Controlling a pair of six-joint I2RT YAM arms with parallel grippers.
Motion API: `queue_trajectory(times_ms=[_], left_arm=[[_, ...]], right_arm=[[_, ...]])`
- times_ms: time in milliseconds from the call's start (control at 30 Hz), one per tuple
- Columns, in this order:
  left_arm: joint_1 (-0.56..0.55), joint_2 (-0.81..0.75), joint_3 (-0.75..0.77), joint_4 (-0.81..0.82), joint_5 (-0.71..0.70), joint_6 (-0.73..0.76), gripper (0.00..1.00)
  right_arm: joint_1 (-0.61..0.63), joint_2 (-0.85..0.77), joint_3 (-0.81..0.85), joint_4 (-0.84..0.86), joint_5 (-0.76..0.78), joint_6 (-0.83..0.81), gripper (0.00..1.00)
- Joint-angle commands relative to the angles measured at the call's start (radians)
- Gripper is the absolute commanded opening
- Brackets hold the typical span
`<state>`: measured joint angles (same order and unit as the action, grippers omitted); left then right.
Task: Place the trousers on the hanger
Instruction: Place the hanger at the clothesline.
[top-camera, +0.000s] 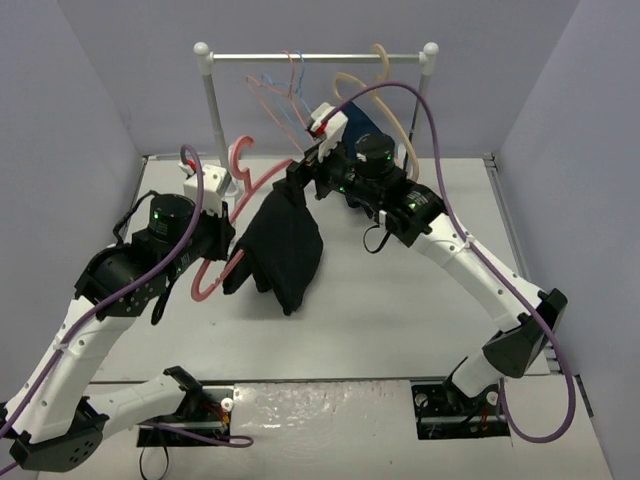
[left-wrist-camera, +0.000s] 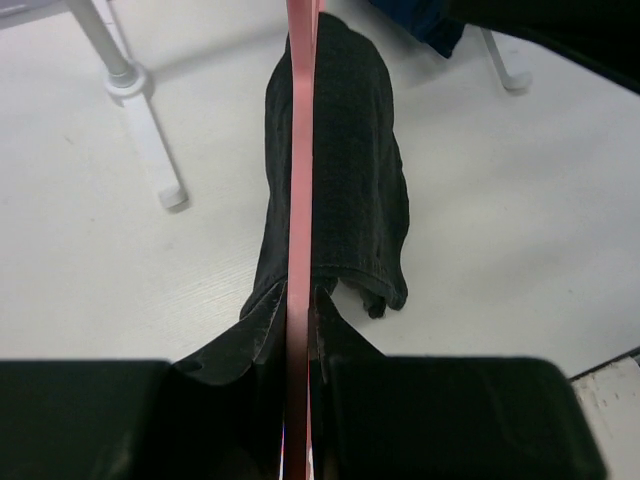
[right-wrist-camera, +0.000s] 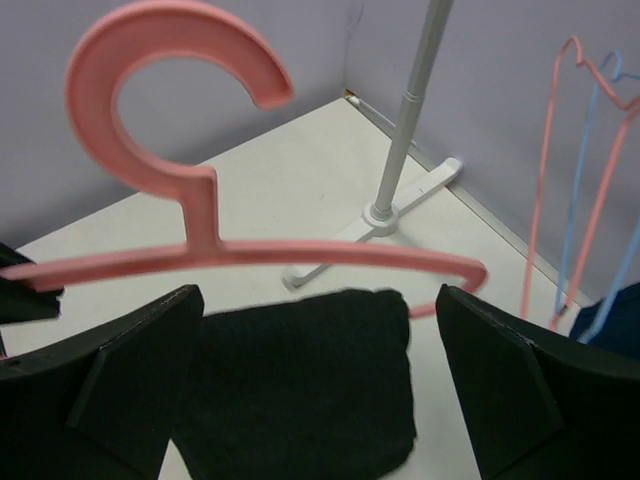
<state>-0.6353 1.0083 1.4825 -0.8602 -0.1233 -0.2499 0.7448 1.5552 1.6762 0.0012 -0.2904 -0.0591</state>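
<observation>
The salmon-pink hanger (top-camera: 243, 190) is lifted above the table, and my left gripper (top-camera: 222, 258) is shut on its upper arm. In the left wrist view that arm (left-wrist-camera: 300, 150) runs straight up from between the closed jaws (left-wrist-camera: 300, 310). The black trousers (top-camera: 282, 246) are folded over the lower bar and hang down on both sides (left-wrist-camera: 350, 170). My right gripper (top-camera: 302, 176) is open at the hanger's far end. Its wide-apart fingers (right-wrist-camera: 135, 385) flank the trousers (right-wrist-camera: 300, 390) under the hanger's hook (right-wrist-camera: 165, 90) without touching them.
A white clothes rail (top-camera: 315, 57) stands at the back of the table, its post (right-wrist-camera: 405, 130) and foot (left-wrist-camera: 140, 110) close by. On it hang thin red and light-blue hangers (top-camera: 285, 85), a tan hanger (top-camera: 385, 75) and a navy garment (top-camera: 360, 125).
</observation>
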Motion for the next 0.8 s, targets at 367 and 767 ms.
queue_trajectory(times_ms=[367, 767], left_arm=[[0.092, 0.305, 0.458, 0.158, -0.150, 0.058, 0.00], [0.252, 0.515, 0.624, 0.400, 0.019, 0.068, 0.00]], right_arm=[[-0.099, -0.488, -0.384, 0.004, 0.226, 0.021, 1.00], [-0.104, -0.698, -0.520, -0.080, 0.332, 0.059, 1.00]])
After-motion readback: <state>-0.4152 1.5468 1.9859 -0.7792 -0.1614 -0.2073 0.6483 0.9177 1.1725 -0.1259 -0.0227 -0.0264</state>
